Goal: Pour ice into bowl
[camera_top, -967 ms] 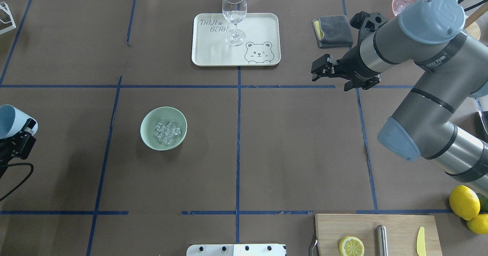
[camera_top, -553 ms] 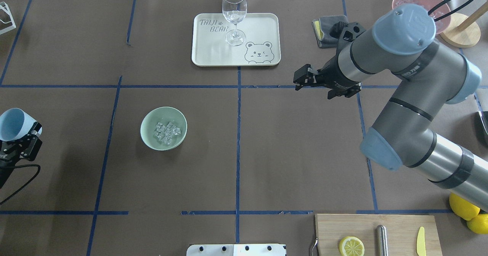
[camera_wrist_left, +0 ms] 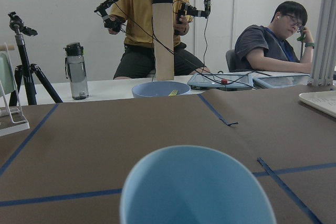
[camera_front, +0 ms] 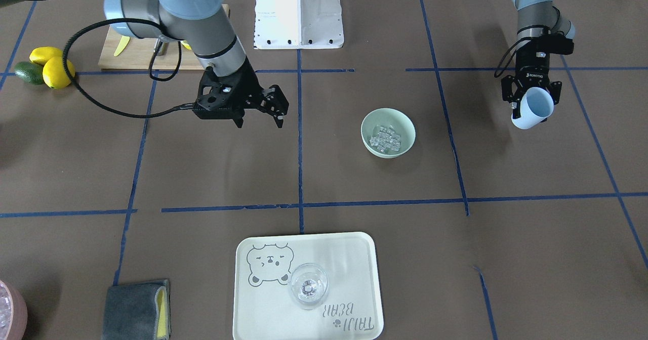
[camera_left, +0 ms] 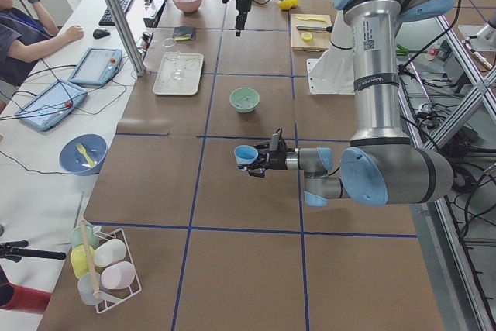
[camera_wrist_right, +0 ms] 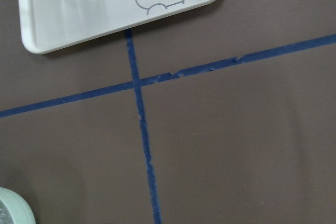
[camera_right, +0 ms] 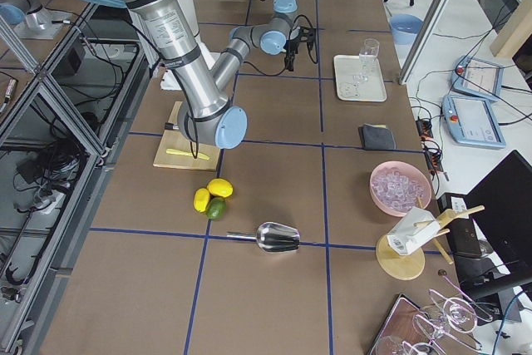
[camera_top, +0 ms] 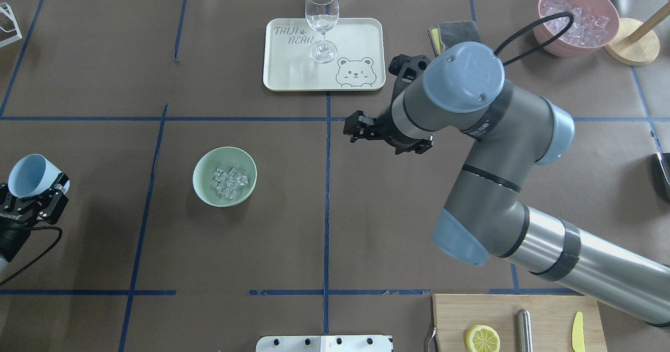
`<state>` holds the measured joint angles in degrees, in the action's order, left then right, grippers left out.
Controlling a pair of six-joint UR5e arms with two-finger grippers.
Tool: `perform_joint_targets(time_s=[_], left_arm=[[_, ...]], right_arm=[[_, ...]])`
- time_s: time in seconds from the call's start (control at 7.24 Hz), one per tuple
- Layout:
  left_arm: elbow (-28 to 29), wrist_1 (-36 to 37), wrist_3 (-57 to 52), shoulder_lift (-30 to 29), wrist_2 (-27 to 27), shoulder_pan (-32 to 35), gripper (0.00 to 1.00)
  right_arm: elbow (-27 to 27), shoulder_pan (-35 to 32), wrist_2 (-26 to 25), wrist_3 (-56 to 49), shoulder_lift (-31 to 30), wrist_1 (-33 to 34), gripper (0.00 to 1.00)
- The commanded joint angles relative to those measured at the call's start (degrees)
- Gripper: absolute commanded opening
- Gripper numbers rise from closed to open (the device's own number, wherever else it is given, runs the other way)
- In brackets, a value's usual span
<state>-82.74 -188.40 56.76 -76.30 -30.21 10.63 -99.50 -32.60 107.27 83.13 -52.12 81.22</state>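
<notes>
The pale mint-green bowl stands left of the table's middle with a heap of clear ice in it; both show in the front view too, the bowl and the ice. My left gripper is shut on a light blue cup at the table's left edge, well apart from the bowl. The cup's mouth shows no ice. My right gripper is open and empty, above the table to the right of the centre line. The bowl's rim is at the corner of the right wrist view.
A cream bear tray with a wine glass stands at the back centre. A pink bowl of ice and a grey cloth are at the back right. A cutting board with a lemon half is at the front right.
My right arm has swung left, from near the grey cloth toward the table's middle. My left gripper has moved slightly lower with the cup.
</notes>
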Motion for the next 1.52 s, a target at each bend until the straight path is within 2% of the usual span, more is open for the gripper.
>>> perform_joint_targets(time_s=[0.0, 0.14, 0.41, 0.55, 0.97, 1.11, 1.38], left_arm=[[0.0, 0.6, 0.5, -0.9, -1.1, 0.1, 0.00], [0.0, 0.6, 0.5, -0.9, -1.3, 0.3, 0.00], [1.1, 0.8, 0.5, -0.8, -1.9, 0.8, 0.00], [1.4, 1.4, 0.5, -0.8, -2.0, 1.3, 0.00], [4.2, 3.3, 4.0, -2.4, -2.9, 2.5, 0.01], [4.2, 4.3, 4.0, -2.5, -3.5, 2.9, 0.13], [4.2, 4.6, 3.2, -2.4, -5.5, 4.6, 0.78]], right_arm=[[5.6, 3.7, -3.5, 2.3, 5.5, -0.1, 1.00], [7.3, 4.9, -5.7, 3.0, 7.6, -0.1, 1.00], [16.1, 6.1, -6.0, 4.7, 15.3, -0.6, 1.00], [18.4, 6.7, -6.8, 4.8, 16.0, -3.1, 1.00], [19.5, 8.0, -7.5, 5.6, 16.1, -3.9, 1.00], [20.4, 8.4, -8.1, 5.6, 16.2, -4.0, 1.00], [20.6, 9.1, -8.6, 5.6, 16.4, -4.0, 1.00]])
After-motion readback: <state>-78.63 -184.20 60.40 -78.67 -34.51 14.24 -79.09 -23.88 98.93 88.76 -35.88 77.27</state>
